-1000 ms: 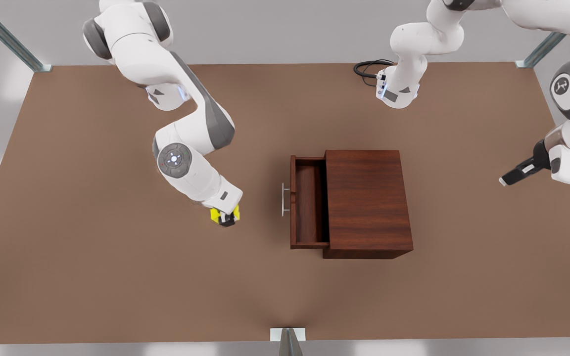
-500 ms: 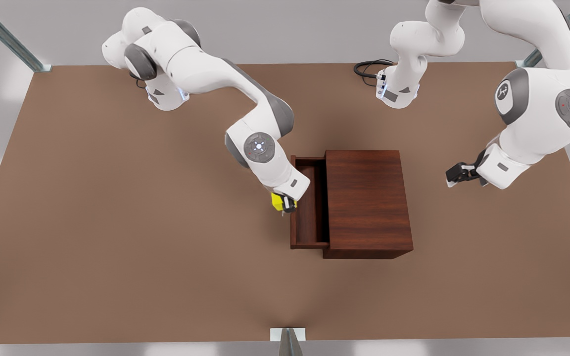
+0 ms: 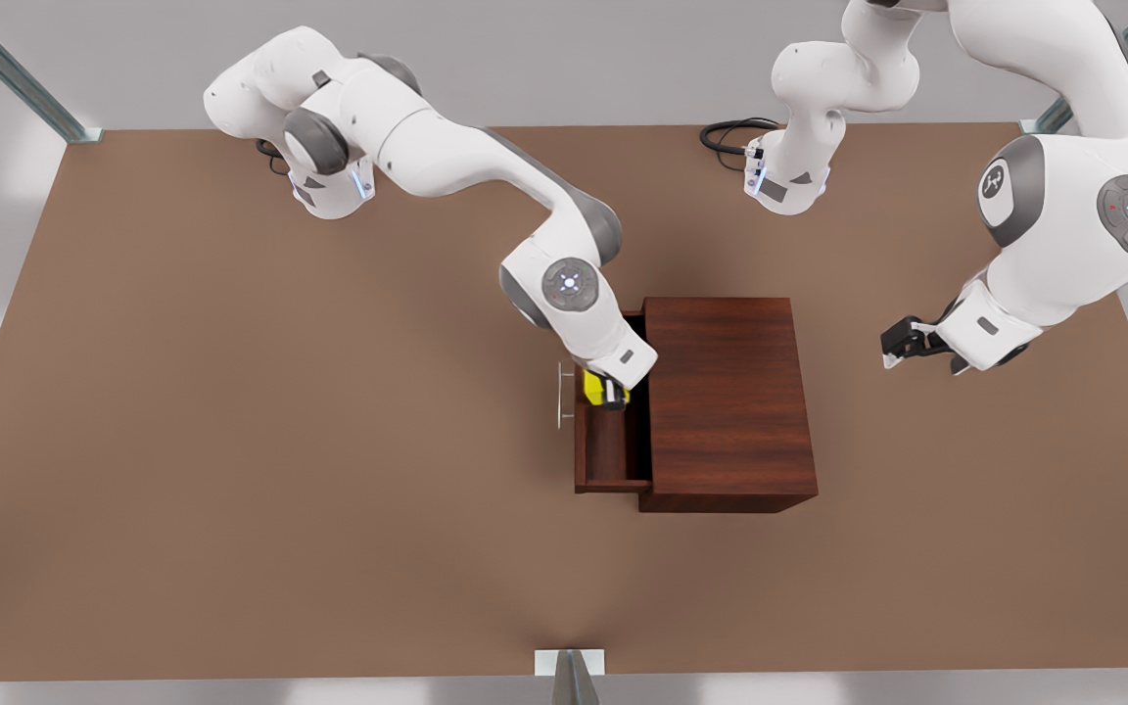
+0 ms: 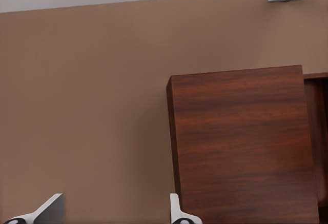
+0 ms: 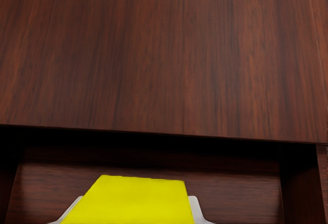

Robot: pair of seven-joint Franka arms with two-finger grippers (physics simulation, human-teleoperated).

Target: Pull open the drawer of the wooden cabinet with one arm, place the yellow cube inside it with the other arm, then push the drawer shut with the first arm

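The right claw (image 3: 611, 397) is gripping the small bright yellow cube (image 3: 595, 387) over the open dark reddish-brown wooden drawer (image 3: 608, 450) at frame centre; the left claw (image 3: 892, 349) is hanging spread and empty at the right of the frame.

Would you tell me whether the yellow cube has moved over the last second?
Yes. The yellow cube, held in the right claw, travelled toward the front view's right, from the table to above the open drawer.
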